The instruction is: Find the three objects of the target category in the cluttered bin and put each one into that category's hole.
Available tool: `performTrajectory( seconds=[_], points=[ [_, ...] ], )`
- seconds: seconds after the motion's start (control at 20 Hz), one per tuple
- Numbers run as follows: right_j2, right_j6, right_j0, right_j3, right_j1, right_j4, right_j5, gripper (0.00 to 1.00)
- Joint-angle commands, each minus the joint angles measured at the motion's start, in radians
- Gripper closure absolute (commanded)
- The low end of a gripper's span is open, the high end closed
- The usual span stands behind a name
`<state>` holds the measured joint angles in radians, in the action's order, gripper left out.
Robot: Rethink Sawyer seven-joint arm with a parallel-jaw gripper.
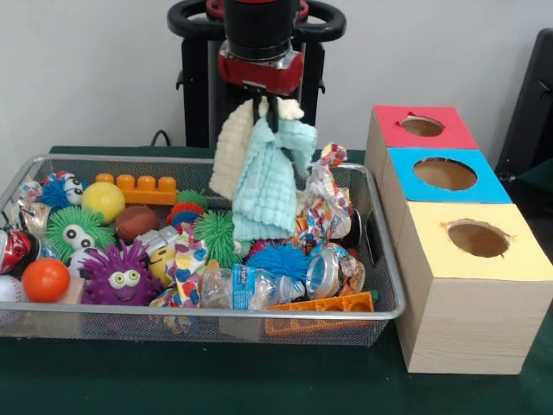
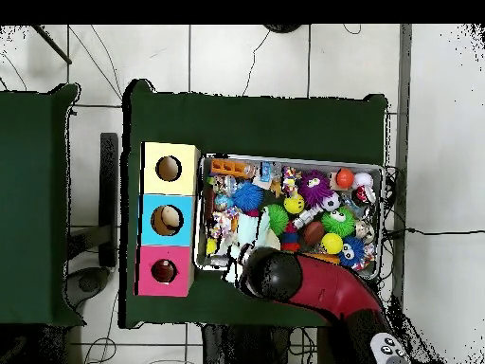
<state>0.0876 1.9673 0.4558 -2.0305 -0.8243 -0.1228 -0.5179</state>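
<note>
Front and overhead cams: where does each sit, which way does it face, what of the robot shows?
Front view: across the table, tilted down, facing the wire bin; the gripper comes down from above, holding cloths.
Overhead view: above the table, looking straight down; the red arm enters from the bottom.
Shared: the bin, the toys in it, and the wooden box with red, blue and yellow holes; the two views are turned half round against each other.

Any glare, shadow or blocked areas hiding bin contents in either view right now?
Front view: even light; slight glare on the clear plastic bottle; the hanging cloths held by the tool hide the bin's middle back. Overhead view: the arm covers the tool and the bin's near edge.
</note>
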Motion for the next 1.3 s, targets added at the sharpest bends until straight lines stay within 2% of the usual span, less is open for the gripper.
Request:
performTrajectory(
  seconds=[0.05,0.45,0.65,0.85,0.9,1.0,1.1,1.3],
  points=[
    [-0.079,0.032,0.010,0.078,0.059,-0.112,-0.048,1.00],
    [-0.120,0.044,0.006,0.077,0.072,-0.169,-0.010,1.00],
    [-0.174,0.048,-0.011,0.091,0.086,-0.229,-0.008,1.00],
    [-0.149,-0.038,0.060,0.113,0.118,-0.321,0.090,1.00],
    [-0.134,-0.065,0.089,0.128,0.131,-0.369,0.167,1.00],
    [-0.153,-0.069,0.082,0.177,0.154,-0.460,0.235,1.00],
    [-0.157,-0.091,0.081,0.224,0.158,-0.535,0.222,1.00],
    [-0.095,-0.150,0.150,0.252,0.139,-0.610,0.236,1.00]
  ],
)
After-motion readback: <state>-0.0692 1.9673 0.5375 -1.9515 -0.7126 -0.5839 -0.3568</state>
